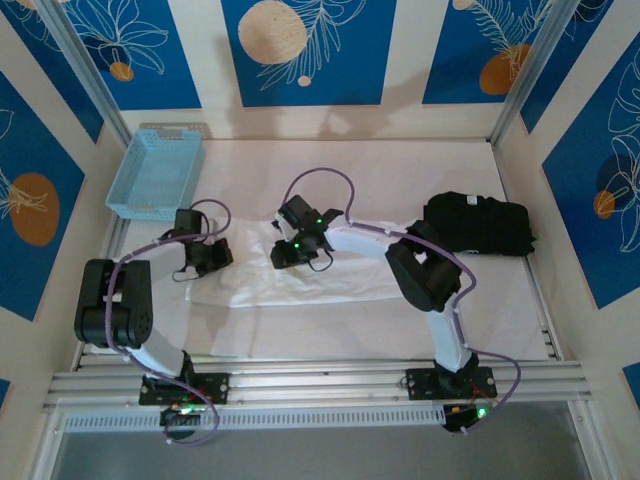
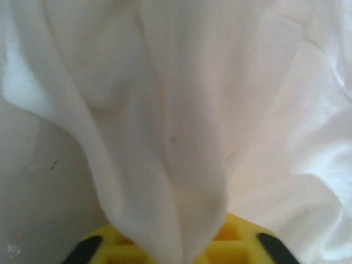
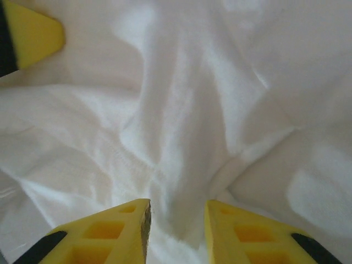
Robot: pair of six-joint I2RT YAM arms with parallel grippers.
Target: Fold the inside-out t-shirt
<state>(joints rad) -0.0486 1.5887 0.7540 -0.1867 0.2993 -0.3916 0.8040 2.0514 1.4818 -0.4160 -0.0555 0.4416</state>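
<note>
- Inside-out t-shirt (image 1: 300,285) lies crumpled in a long white band across the middle of the table (image 1: 380,180), nearer the front than the back wall.
- Its left edge ends at the left pincer (image 2: 181,250), which is pressed together on a hanging bunch of the cloth.
- Right pincer (image 3: 177,220) sits on the shirt's upper edge near the centre, its 2 yellow fingers parted over a raised ridge of fabric.
- Toward the right, the shirt runs under the right arm's elbow and stops just short of the black folded garment (image 1: 478,225).
- Bare table stretches behind the shirt up to the back wall, between the blue basket (image 1: 158,130) at the far left corner and the black garment at the right side.
- A narrower bare strip separates the shirt's front edge from the mounting rail.
- Panels close the table in on 3 sides.
- Count: 1 white t-shirt, 1 black garment, 1 basket, 2 arms, 2 pincers.
</note>
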